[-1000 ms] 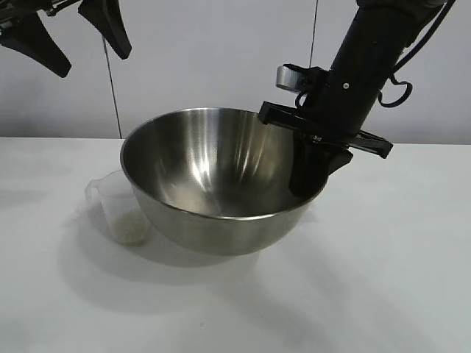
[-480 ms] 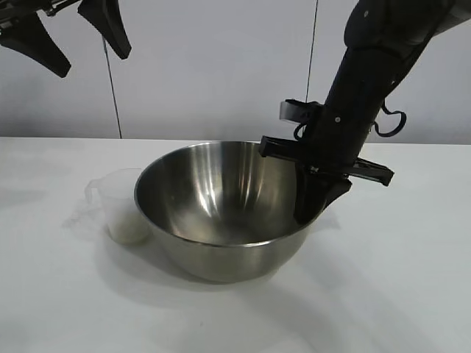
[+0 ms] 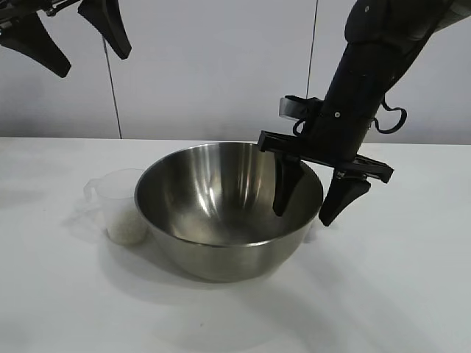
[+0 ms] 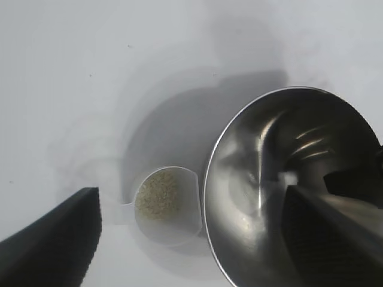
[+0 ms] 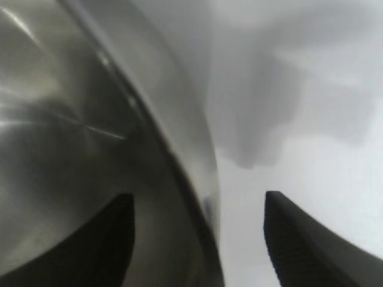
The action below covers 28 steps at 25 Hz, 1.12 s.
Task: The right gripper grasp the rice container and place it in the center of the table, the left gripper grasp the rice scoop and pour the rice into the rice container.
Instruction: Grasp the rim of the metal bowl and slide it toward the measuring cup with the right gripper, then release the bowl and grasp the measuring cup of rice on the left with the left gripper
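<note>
On my far left, the left gripper (image 3: 70, 44) hangs high above the table (image 3: 59, 309), its fingers spread and holding nothing, exactly where it was a second ago. Below it and a little right stands the scoop (image 3: 118, 206), upright on the table just beside the bowl's left wall; I cannot tell whether they touch. A low layer of rice (image 4: 158, 192) sits in its bottom, well short of the brim. Next right is the bowl (image 3: 228, 213), resting flat near the middle of the table; a second ago it was tipped and crowding the scoop, and now it is level and slightly further right. I see nothing inside it but reflections. At its right rim, the right gripper (image 3: 315, 197) has just let go: a moment ago it was pinching the wall, now its fingers are spread, one inside the bowl and one outside, straddling the rim without gripping. I judge the placing step finished, so what remains is for my left arm to come down for the scoop and pour.
</note>
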Each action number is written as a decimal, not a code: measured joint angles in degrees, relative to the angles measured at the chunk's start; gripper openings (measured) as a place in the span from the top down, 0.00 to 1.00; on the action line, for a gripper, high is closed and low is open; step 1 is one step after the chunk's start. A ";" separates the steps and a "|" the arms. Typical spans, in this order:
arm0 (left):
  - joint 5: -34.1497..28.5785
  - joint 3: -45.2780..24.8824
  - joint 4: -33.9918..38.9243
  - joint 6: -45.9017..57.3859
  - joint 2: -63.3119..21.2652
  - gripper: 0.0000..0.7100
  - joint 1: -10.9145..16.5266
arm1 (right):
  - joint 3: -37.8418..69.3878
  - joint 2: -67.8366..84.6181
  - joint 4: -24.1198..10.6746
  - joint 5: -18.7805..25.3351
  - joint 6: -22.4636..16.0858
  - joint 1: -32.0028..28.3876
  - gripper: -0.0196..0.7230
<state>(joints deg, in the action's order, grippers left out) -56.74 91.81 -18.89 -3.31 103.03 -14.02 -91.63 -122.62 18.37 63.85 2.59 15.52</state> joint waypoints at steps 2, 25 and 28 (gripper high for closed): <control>0.00 0.00 0.00 0.00 0.00 0.16 0.00 | -2.85 0.64 -2.05 3.05 -0.04 -0.89 0.31; 0.61 0.00 0.00 0.00 0.00 0.16 0.00 | -8.95 14.27 -1.46 6.70 -1.20 -11.27 0.31; 0.61 0.00 0.00 0.00 0.00 0.16 0.00 | -8.95 14.27 -1.46 6.70 -1.20 -11.27 0.31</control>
<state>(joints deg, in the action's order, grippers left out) -56.13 91.81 -18.89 -3.31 103.03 -14.02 -100.58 -108.34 16.92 70.55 1.39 4.25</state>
